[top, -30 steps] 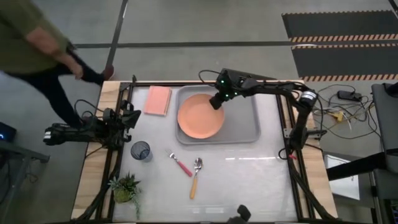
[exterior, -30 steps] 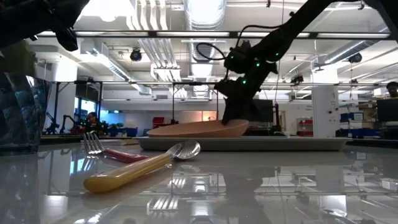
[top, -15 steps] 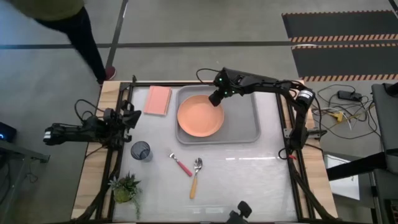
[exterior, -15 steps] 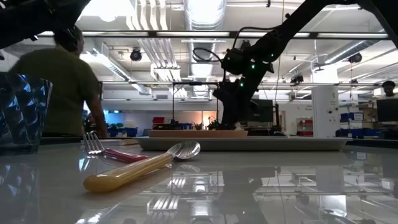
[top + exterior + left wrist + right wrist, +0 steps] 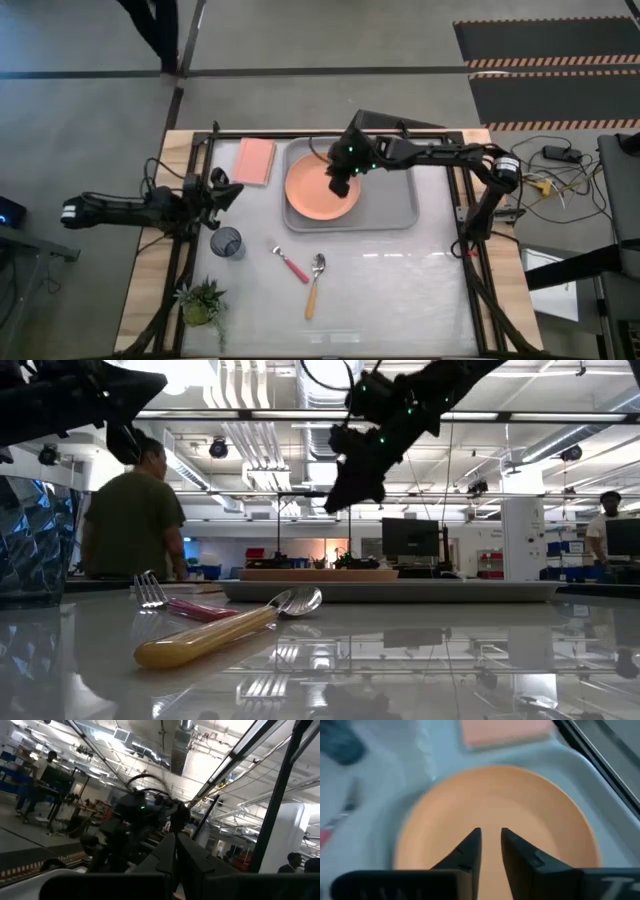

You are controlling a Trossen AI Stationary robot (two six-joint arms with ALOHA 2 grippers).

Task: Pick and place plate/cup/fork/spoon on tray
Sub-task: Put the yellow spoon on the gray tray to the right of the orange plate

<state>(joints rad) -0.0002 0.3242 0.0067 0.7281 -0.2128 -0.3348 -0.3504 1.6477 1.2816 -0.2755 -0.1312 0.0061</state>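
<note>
The plate [image 5: 321, 188] lies flat in the tray [image 5: 395, 205]. The right gripper [image 5: 338, 186] hangs above the plate, empty, fingers narrowly apart. Judged next: the cup [image 5: 227, 242], fork [image 5: 291, 264] or spoon [image 5: 314, 283] on the counter [image 5: 400, 290]; lift clear of the tray's rim before crossing. The left gripper [image 5: 226, 189], fingers together, waits near the cup.

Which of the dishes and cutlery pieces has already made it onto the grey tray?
Only the salmon-orange plate lies on the tray. The cup, fork and spoon sit on the bare table.
</note>
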